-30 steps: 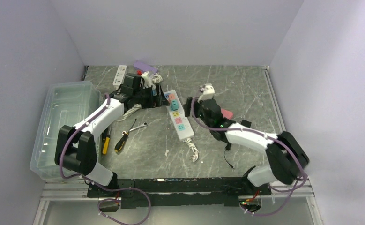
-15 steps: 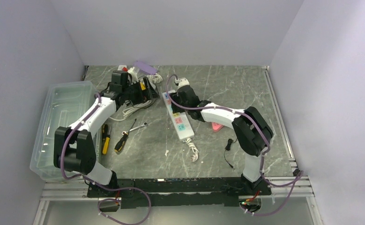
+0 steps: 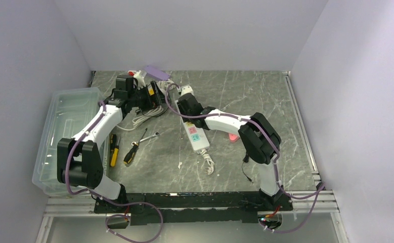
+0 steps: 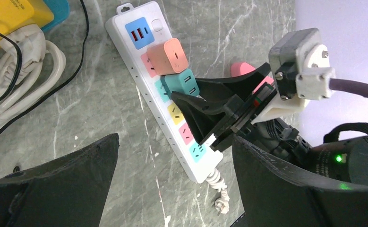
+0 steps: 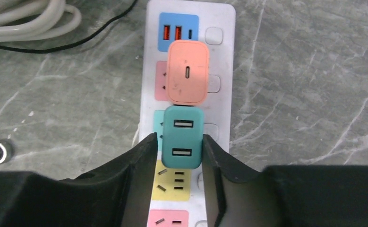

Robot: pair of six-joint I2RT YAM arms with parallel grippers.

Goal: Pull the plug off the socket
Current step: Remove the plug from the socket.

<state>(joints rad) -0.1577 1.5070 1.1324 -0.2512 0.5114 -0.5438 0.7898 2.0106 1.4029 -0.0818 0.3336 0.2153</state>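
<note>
A white power strip (image 3: 193,130) (image 5: 219,71) lies on the grey marble table, with an orange plug (image 5: 187,72) (image 4: 168,56) and a teal plug (image 5: 183,137) (image 4: 181,83) seated in neighbouring sockets. My right gripper (image 5: 180,142) (image 3: 183,109) reaches over the strip's far end, and its black fingers (image 5: 144,156) press the teal plug's two sides. The teal plug still sits in its socket. My left gripper (image 4: 172,142) (image 3: 157,96) hovers open to the left of the strip and holds nothing.
A clear plastic bin (image 3: 68,131) stands at the left. Two screwdrivers (image 3: 115,150) and a wrench (image 3: 149,135) lie near it. White cables (image 3: 143,117) and other plugs crowd the back left. A pink object (image 3: 233,135) lies right of the strip.
My right arm moved left and down at the strip's far end, and its jaws narrowed onto the teal plug. My left gripper drew back toward the back left.
</note>
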